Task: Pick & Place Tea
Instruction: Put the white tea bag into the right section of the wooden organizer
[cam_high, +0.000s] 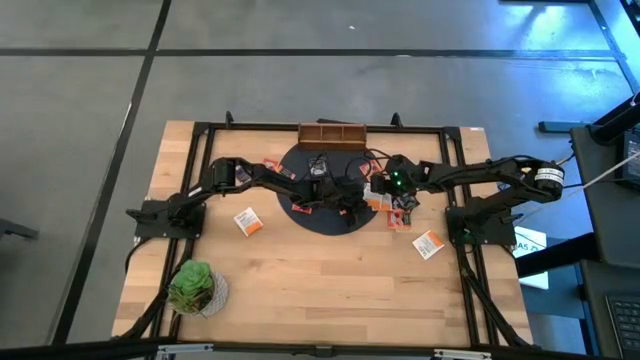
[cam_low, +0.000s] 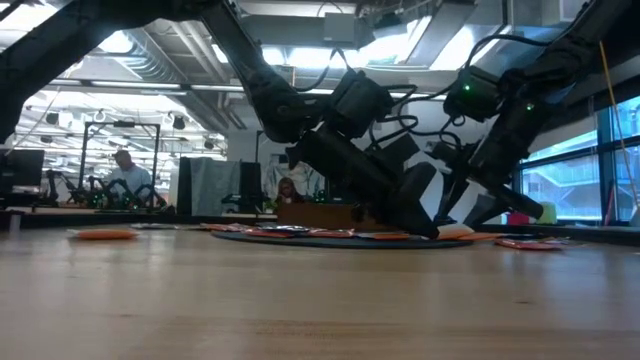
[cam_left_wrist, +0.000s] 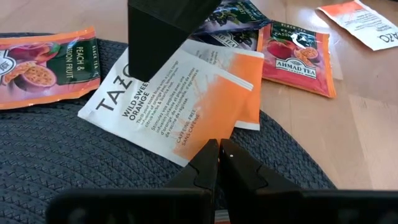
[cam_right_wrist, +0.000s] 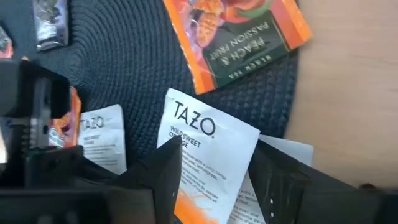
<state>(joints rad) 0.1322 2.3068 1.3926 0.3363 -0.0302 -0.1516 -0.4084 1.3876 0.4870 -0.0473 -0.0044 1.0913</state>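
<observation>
A white-and-orange Tazo tea packet (cam_left_wrist: 180, 99) lies flat on the black round mat (cam_high: 310, 218). My left gripper (cam_left_wrist: 219, 147) reaches in from the table's left, shut, with its tips at the packet's orange end. My right gripper (cam_right_wrist: 217, 149) comes from the right and is open. Its two fingers (cam_right_wrist: 166, 163) stand over the packet's two long edges, and one of them (cam_left_wrist: 161, 31) hides part of the packet's white end. More tea lies around: a peach-and-passion-fruit packet (cam_right_wrist: 242, 37), a second Tazo packet (cam_right_wrist: 102, 140), an Ahmad packet (cam_left_wrist: 295, 56) and a dark purple one (cam_left_wrist: 236, 18). My left gripper has its shut fingertips on the corner of the packet's orange end (cam_left_wrist: 208, 134) and hides that corner. They slant down from the table's left, and the packet lies flat on the mat. My right gripper straddles the packet from above; I cannot tell whether its fingers touch it.
Loose packets lie on the bare wood left (cam_high: 247, 221) and right (cam_high: 428, 243) of the mat. A wooden box (cam_high: 332, 133) stands at the far edge. A green plant (cam_high: 195, 287) sits at the near left. People work in the room behind.
</observation>
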